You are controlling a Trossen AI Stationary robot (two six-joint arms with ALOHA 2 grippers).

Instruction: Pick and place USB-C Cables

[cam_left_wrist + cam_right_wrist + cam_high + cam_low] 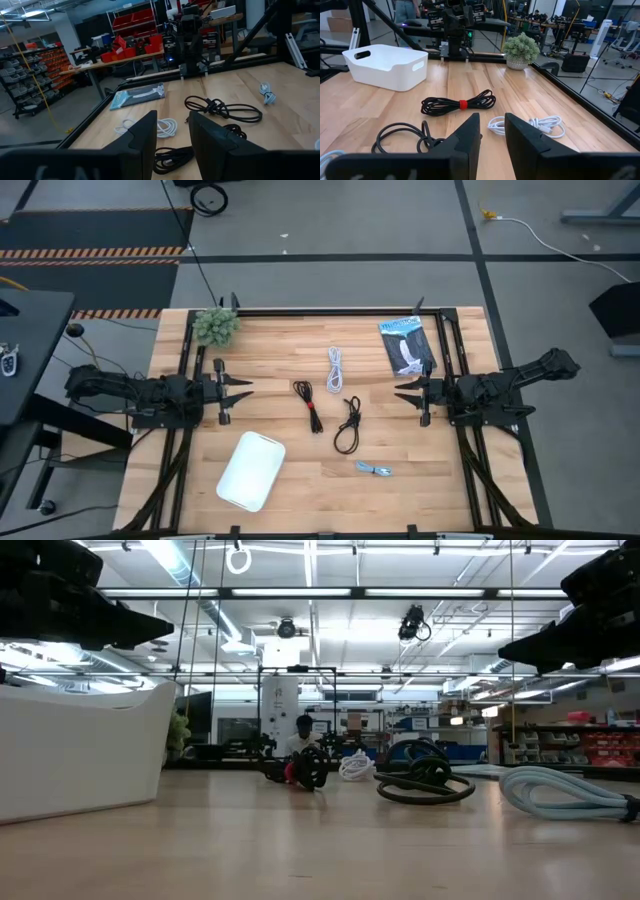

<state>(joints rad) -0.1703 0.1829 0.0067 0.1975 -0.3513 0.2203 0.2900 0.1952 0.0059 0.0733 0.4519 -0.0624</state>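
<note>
Right now nothing is picked up; by my judgement the task stands at its very start. My left pincer (246,388) hovers over the left side of the wooden counter (440,480), and my right pincer (400,393) over the right side, facing each other. Both are released, fingers slightly parted, grasping nothing.

All four cables lie loose on the counter between them. The black cable with a red tie (308,402) sits near the middle. The white cable (335,366) lies just beyond it, toward the far edge. The plain black cable (348,426) is a little right of centre, and the short silvery-grey cable (375,470) rests near the front edge. A white tray (251,470) stands at front left, well apart from the cables, and seems the likely destination.

Next, I judge, one pincer must swing over a cable, descend with fingers spread, and clench across the bundled coil.
</note>
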